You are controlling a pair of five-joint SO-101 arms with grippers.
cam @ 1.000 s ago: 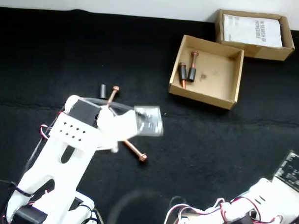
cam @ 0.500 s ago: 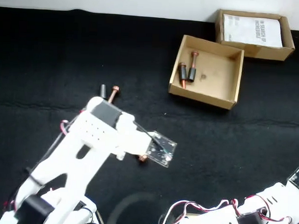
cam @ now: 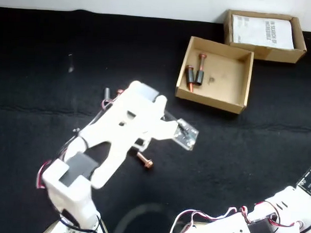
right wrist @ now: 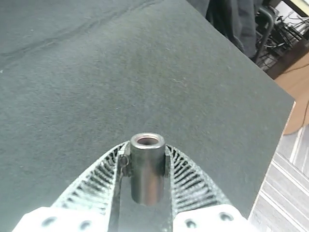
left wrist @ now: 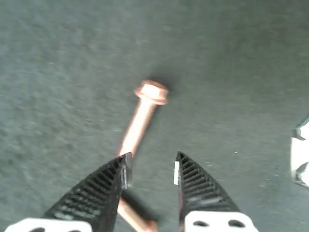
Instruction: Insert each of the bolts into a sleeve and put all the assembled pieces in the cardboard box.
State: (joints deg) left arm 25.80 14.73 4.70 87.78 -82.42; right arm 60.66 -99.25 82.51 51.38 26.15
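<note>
Left fingers (left wrist: 104, 186) are held open over a copper bolt (left wrist: 143, 116) lying on the black surface (left wrist: 231, 72), with nothing gripped. Right fingers (right wrist: 190, 181) are closed around a dark sleeve (right wrist: 147, 166). Two assembled pieces (cam: 200, 74) are seen inside the cardboard box (cam: 212, 101).

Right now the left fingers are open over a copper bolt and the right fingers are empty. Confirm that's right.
Wrong on one point: the right fingers are not empty but shut on a dark metal sleeve, as the right wrist view shows. The left fingers are indeed open over the copper bolt.
</note>
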